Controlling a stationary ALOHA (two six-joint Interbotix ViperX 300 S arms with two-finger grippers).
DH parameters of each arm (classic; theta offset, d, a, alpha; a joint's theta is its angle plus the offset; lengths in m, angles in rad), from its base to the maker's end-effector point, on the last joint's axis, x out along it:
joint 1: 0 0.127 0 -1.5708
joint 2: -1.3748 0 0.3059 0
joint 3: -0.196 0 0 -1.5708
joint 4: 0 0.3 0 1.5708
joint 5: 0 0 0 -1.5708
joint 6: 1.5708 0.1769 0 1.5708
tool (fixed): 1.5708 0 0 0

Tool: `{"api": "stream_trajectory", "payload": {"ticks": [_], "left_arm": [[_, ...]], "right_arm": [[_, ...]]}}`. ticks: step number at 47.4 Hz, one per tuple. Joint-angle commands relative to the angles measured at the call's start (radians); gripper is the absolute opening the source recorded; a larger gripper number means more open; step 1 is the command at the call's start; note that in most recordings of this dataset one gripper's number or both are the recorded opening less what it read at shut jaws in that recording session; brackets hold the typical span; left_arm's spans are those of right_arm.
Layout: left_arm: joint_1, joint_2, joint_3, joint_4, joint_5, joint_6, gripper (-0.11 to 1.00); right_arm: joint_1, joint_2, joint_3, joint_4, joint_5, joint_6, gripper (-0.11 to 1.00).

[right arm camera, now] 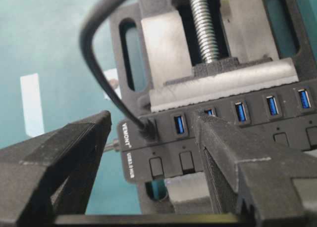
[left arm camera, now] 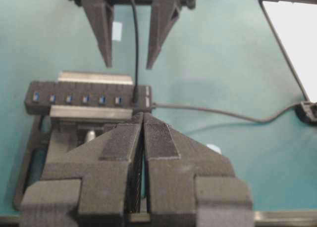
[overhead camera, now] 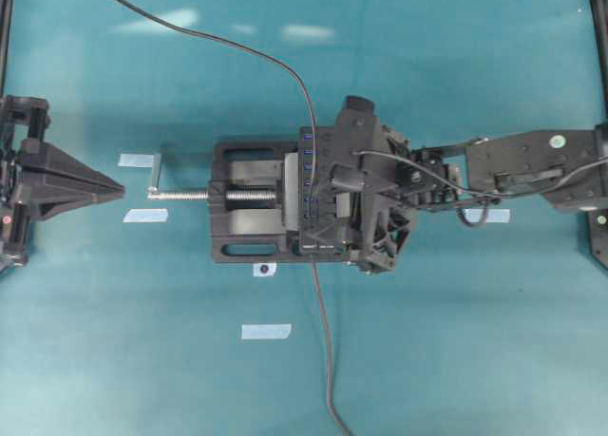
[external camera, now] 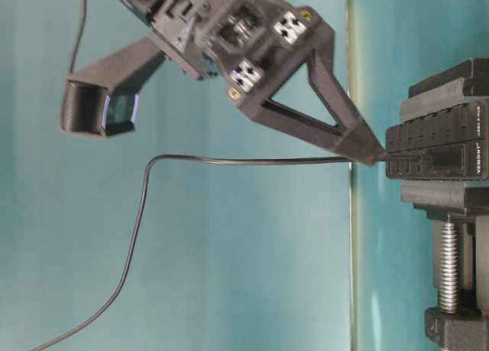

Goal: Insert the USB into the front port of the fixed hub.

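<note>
The right hand (right arm camera: 153,153) stands wide over the fixed hub (right arm camera: 223,133), holding nothing: in its wrist view one finger (right arm camera: 64,158) sits left of the hub's white-labelled end and the other (right arm camera: 233,162) crosses the row of blue slots, with the plugged cable between them and apart from both. In the overhead view this hand (overhead camera: 318,203) hangs over the hub (overhead camera: 308,184), its arm reaching in from the right.

The USB (right arm camera: 147,128) is seated in the endmost slot beside the white label, and its dark-grey cable (right arm camera: 96,54) arches up and away to the left. In the left wrist view the plug (left arm camera: 134,94) stands upright in the hub's (left arm camera: 84,97) right end, with six blue slots showing to its left and a second dark cable (left arm camera: 213,113) leaving the same end across the desk (left arm camera: 223,64).

The hub is clamped in a black vise (overhead camera: 249,203) whose silver screw (overhead camera: 185,195) points left. The vise's jaws close on the hub's long sides.

The left hand (overhead camera: 116,186) is closed to a point with nothing in it, well apart from the vise at the left of the teal desk (overhead camera: 427,360). Strips of pale tape (overhead camera: 266,331) lie on the desk.
</note>
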Motion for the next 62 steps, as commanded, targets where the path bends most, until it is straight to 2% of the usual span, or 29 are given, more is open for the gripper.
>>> {"api": "stream_trajectory", "payload": {"ticks": [1,27,41,62], "left_arm": [[0.0,-0.005,-0.005,0.003,-0.003,-0.002,0.0],[0.0,-0.025,0.014,0.002,0.02,-0.008,0.0],[0.002,-0.037,0.055,0.002,0.023,-0.083,0.0],[0.0,-0.106,0.061,0.002,0.017,-0.087,0.0]], "right_arm": [[0.0,-0.049,0.005,-0.002,-0.02,-0.003,0.72],[-0.002,-0.141,0.109,0.0,-0.067,-0.002,0.72],[0.0,-0.192,0.164,0.0,-0.084,0.005,0.72],[0.0,-0.264,0.258,0.0,-0.265,0.003,0.72]]}}
